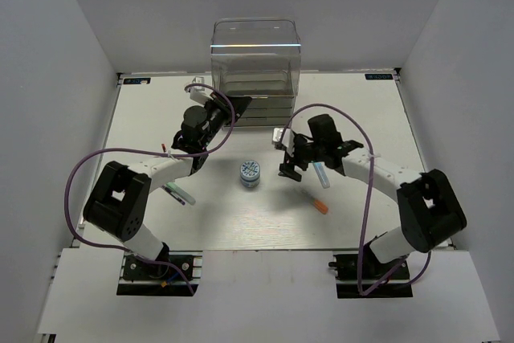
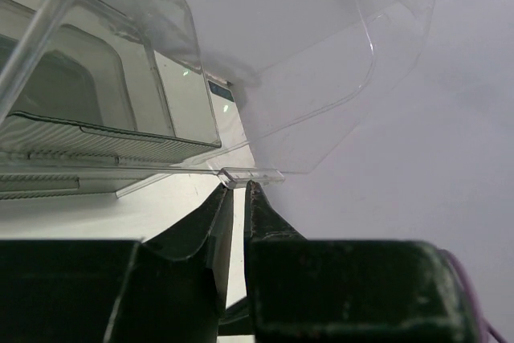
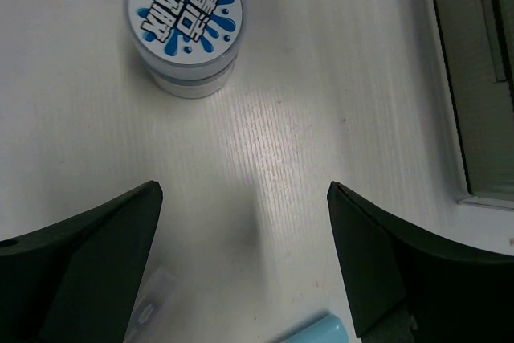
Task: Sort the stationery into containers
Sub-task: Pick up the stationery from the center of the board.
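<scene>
**A:** Overhead: left gripper up at the cabinet lid, right gripper just beside the tub on the table.

**B:** Left wrist: fingers pinched narrow on the clear lid's tab. Lid-holding step, I'd say.

**A:** Right wrist: claw wide, empty, tub ahead. Next it must straddle it squarely.

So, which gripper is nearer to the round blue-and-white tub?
Right. The right gripper is open just beside the tub; the left gripper is farther back, at the lid of the clear cabinet.
</scene>
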